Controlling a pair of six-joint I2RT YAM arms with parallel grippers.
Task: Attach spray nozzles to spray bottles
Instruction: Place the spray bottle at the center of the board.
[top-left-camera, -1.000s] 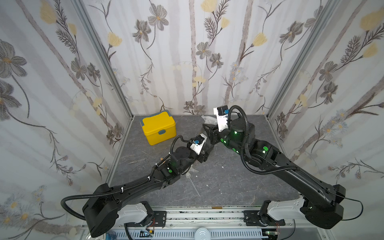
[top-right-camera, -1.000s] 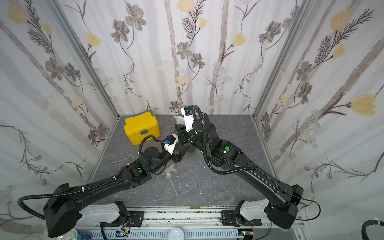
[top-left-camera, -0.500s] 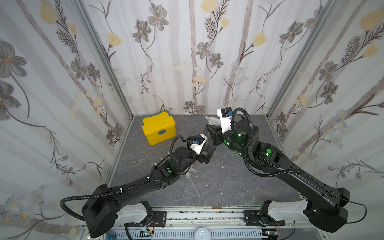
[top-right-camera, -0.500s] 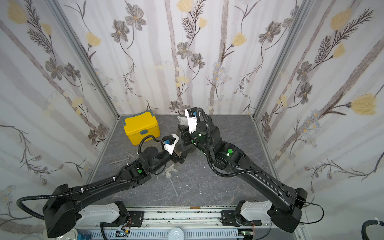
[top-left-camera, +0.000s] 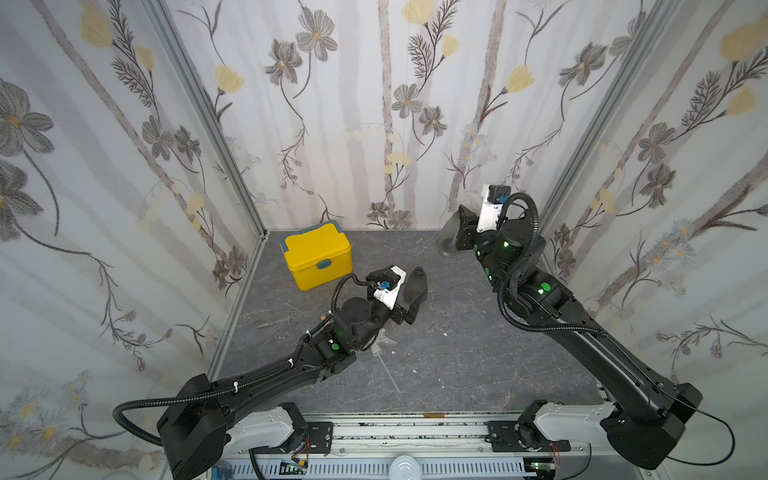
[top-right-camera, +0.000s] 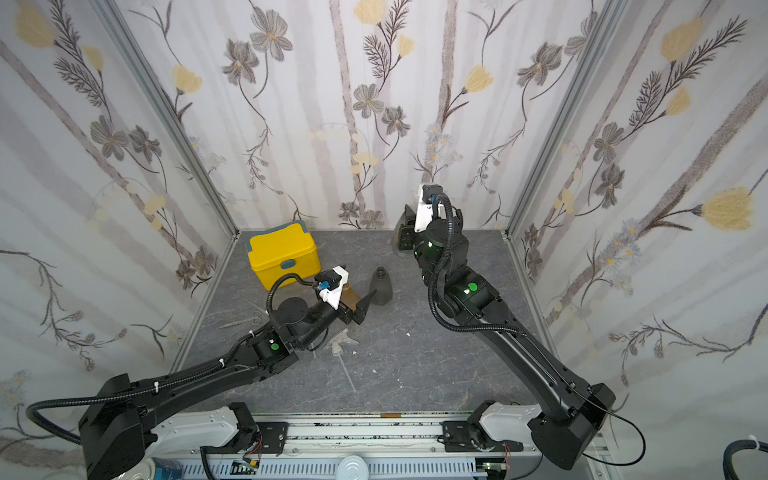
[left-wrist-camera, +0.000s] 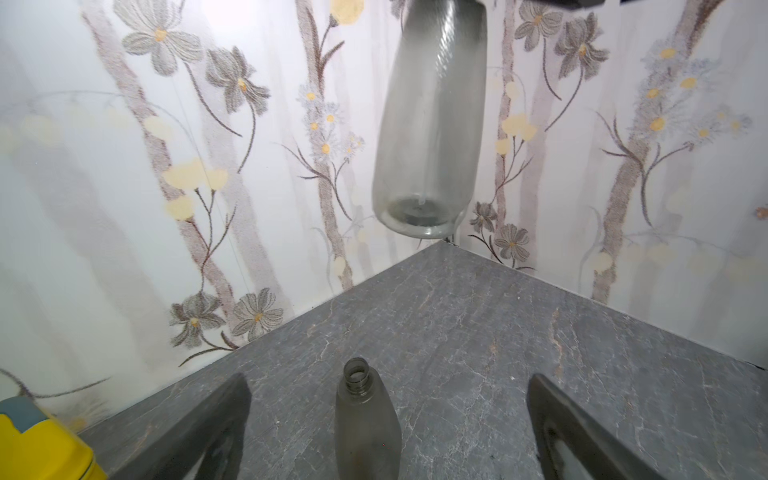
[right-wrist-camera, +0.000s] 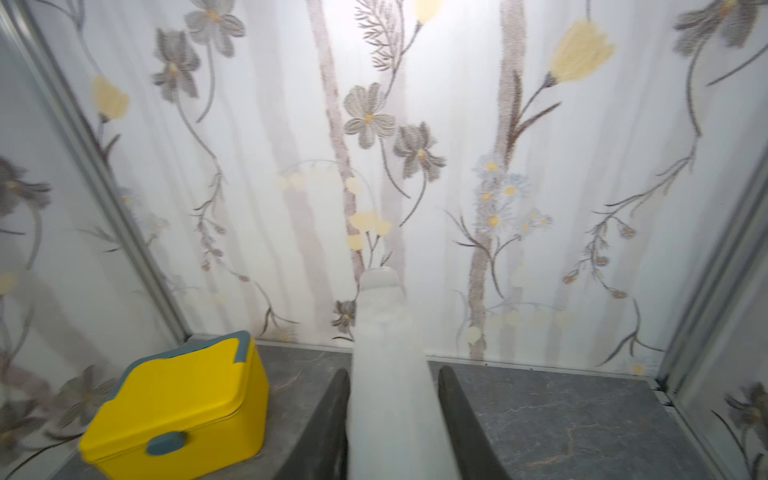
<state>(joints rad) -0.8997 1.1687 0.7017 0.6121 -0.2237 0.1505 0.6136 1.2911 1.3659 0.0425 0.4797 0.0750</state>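
The right gripper (right-wrist-camera: 393, 374) holds one grey bottle (left-wrist-camera: 428, 124) up by the back wall (top-left-camera: 374, 124), and the left gripper (left-wrist-camera: 388, 380), spread wide, hangs by the other grey bottle (left-wrist-camera: 368, 428) on the table (left-wrist-camera: 478, 332), which looks light, slippery and best held round its fat middle.

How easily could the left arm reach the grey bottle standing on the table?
Probably yes, easily. The left hand is open, and the grey bottle stands upright just ahead of it, lined up between the fingers in the wrist view. Nothing lies between them.
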